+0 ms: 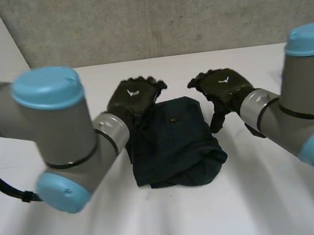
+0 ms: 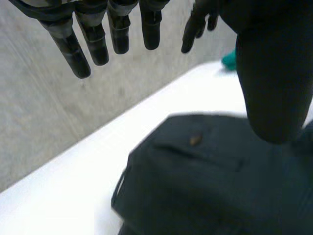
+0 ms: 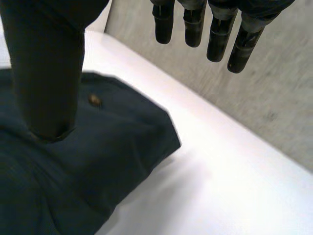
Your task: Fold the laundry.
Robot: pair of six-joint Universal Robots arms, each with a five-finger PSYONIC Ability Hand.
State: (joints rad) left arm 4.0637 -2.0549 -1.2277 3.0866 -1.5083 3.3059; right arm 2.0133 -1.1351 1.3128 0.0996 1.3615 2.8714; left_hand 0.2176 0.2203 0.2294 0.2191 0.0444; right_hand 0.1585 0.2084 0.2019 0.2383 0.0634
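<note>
A dark blue-green cloth garment point(image 1: 174, 144), folded into a rumpled rectangle with a small brown button point(image 1: 173, 117) near its far edge, lies in the middle of the white counter point(image 1: 268, 195) between the two arms; the black left hand point(image 1: 133, 94) sits at the garment's far left corner, released, fingers point(image 2: 73, 49) straight and off the cloth; the black right hand point(image 1: 221, 87) is just beside the far right corner, likewise released, fingers point(image 3: 215, 39) straight above the counter.
</note>
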